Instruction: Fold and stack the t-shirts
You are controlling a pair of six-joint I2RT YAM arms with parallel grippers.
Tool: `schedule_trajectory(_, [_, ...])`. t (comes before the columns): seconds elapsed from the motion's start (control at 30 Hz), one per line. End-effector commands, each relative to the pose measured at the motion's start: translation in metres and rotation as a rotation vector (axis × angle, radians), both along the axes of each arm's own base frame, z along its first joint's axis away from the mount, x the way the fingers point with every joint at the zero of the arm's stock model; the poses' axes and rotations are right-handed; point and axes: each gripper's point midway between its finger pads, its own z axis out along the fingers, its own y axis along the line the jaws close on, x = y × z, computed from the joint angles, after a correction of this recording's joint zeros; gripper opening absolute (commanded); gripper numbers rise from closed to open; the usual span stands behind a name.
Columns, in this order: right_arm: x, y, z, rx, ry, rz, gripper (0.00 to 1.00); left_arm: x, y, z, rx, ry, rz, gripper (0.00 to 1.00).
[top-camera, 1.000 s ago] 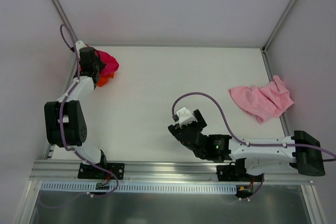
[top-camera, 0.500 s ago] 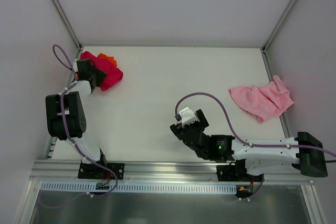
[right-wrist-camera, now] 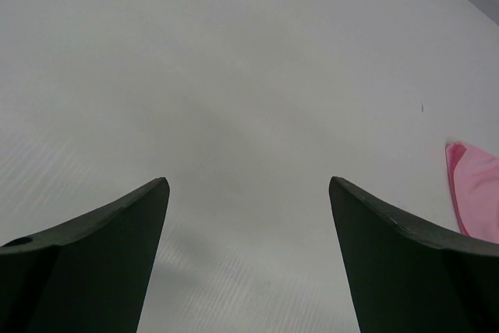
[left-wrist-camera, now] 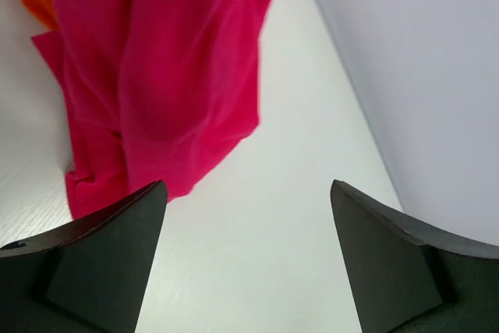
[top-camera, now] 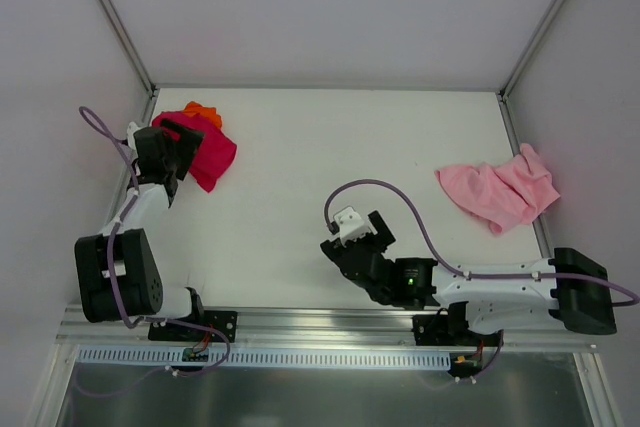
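The t-shirts lie in two places on the white table (top-camera: 310, 147). The crimson t-shirt (top-camera: 208, 154) is bunched in the far left corner, and the orange t-shirt (top-camera: 203, 110) peeks out from under its far edge, the two touching. The pink t-shirt (top-camera: 498, 190) is crumpled well apart from them, against the right edge. The left gripper (top-camera: 172, 150) sits just beside the crimson cloth with its jaws spread wide and nothing between them; its wrist camera shows the crimson t-shirt (left-wrist-camera: 156, 76) just ahead of the fingers. The right gripper (top-camera: 352, 239) hangs over bare table near the middle, also wide open and empty, with a corner of the pink t-shirt (right-wrist-camera: 475, 193) off to its right
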Motion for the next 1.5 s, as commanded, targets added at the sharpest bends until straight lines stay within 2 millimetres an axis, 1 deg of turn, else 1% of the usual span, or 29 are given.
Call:
schedule_trajectory(0.0, [0.004,0.01,0.018,0.064,-0.022,-0.026,0.89,0.002,0.001,0.052,0.047,-0.128,-0.019,0.87])
schedule_trajectory(0.03, [0.005,0.01,0.018,0.066,-0.022,-0.028,0.89,0.0,-0.001,0.058,0.047,-0.133,-0.024,0.87])
schedule_trajectory(0.1, [0.006,0.01,0.021,0.075,-0.025,-0.031,0.89,-0.004,-0.005,0.078,0.068,-0.189,-0.055,0.87])
schedule_trajectory(0.2, [0.014,0.002,0.023,0.099,-0.036,-0.096,0.89,-0.006,-0.021,0.1,0.077,-0.25,-0.145,0.88])
schedule_trajectory(0.27, [0.025,-0.007,0.021,0.119,-0.016,-0.158,0.92,-0.005,-0.042,0.107,0.055,-0.299,-0.259,0.88])
schedule_trajectory(0.33, [0.032,-0.006,0.019,0.136,0.007,-0.165,0.93,-0.009,-0.065,0.108,0.042,-0.326,-0.378,0.88])
schedule_trajectory(0.37, [0.035,-0.004,0.02,0.153,0.016,-0.163,0.93,-0.011,-0.085,0.107,0.07,-0.34,-0.453,0.88])
schedule_trajectory(0.4, [0.038,-0.003,0.019,0.161,0.029,-0.157,0.93,-0.014,-0.097,0.106,0.086,-0.347,-0.491,0.89])
schedule_trajectory(0.43, [0.044,0.001,0.018,0.181,0.06,-0.143,0.93,-0.02,-0.109,0.098,0.105,-0.336,-0.519,0.89])
schedule_trajectory(0.47, [0.048,0.002,0.016,0.182,0.074,-0.143,0.93,-0.026,-0.128,0.098,0.158,-0.348,-0.553,0.89])
schedule_trajectory(0.5, [0.053,0.002,0.011,0.163,0.089,-0.154,0.93,-0.031,-0.135,0.093,0.179,-0.336,-0.559,0.89])
schedule_trajectory(0.53, [0.064,0.001,0.015,0.171,0.097,-0.176,0.93,-0.038,-0.141,0.082,0.196,-0.317,-0.563,0.89])
schedule_trajectory(0.57, [0.069,-0.001,0.012,0.15,0.106,-0.191,0.93,-0.045,-0.146,0.084,0.212,-0.334,-0.569,0.89])
schedule_trajectory(0.6, [0.074,-0.002,0.009,0.143,0.122,-0.197,0.93,-0.056,-0.158,0.067,0.22,-0.314,-0.589,0.88])
schedule_trajectory(0.63, [0.086,-0.008,0.005,0.137,0.131,-0.233,0.93,-0.065,-0.163,0.072,0.237,-0.344,-0.593,0.88])
schedule_trajectory(0.67, [0.091,-0.008,0.003,0.144,0.142,-0.242,0.94,-0.068,-0.161,0.065,0.276,-0.338,-0.56,0.88])
schedule_trajectory(0.7, [0.097,-0.009,0.0,0.148,0.154,-0.25,0.94,-0.084,-0.178,0.049,0.289,-0.321,-0.611,0.88])
schedule_trajectory(0.73, [0.109,-0.011,-0.005,0.157,0.178,-0.26,0.94,-0.09,-0.181,0.05,0.308,-0.338,-0.61,0.88])
schedule_trajectory(0.77, [0.115,-0.011,-0.007,0.154,0.187,-0.267,0.94,-0.099,-0.181,0.032,0.331,-0.307,-0.599,0.88])
schedule_trajectory(0.8, [0.127,-0.019,-0.01,0.153,0.201,-0.296,0.94,-0.103,-0.181,0.028,0.342,-0.307,-0.598,0.88])
schedule_trajectory(0.83, [0.137,-0.02,-0.014,0.144,0.212,-0.314,0.94,-0.106,-0.179,0.028,0.353,-0.313,-0.589,0.88])
schedule_trajectory(0.9, [0.153,-0.024,-0.016,0.161,0.239,-0.329,0.94,-0.113,-0.174,0.014,0.377,-0.288,-0.575,0.88])
schedule_trajectory(0.93, [0.163,-0.034,-0.018,0.165,0.251,-0.359,0.94,-0.114,-0.171,0.012,0.386,-0.285,-0.565,0.88])
schedule_trajectory(1.0, [0.175,-0.032,-0.017,0.154,0.251,-0.368,0.94,-0.116,-0.165,0.004,0.418,-0.265,-0.55,0.88])
schedule_trajectory(1.13, [0.187,-0.026,-0.018,0.136,0.233,-0.353,0.95,-0.113,-0.155,-0.012,0.501,-0.209,-0.535,0.88])
schedule_trajectory(1.23, [0.191,-0.025,-0.018,0.124,0.217,-0.34,0.95,-0.109,-0.162,-0.011,0.538,-0.224,-0.566,0.87])
schedule_trajectory(1.33, [0.191,-0.025,-0.025,0.112,0.217,-0.332,0.95,-0.106,-0.159,-0.01,0.614,-0.208,-0.54,0.88])
schedule_trajectory(1.43, [0.188,-0.025,-0.03,0.129,0.209,-0.314,0.95,-0.104,-0.165,-0.007,0.651,-0.225,-0.563,0.88])
schedule_trajectory(1.47, [0.187,-0.026,-0.028,0.132,0.201,-0.314,0.95,-0.104,-0.171,-0.005,0.668,-0.234,-0.574,0.88])
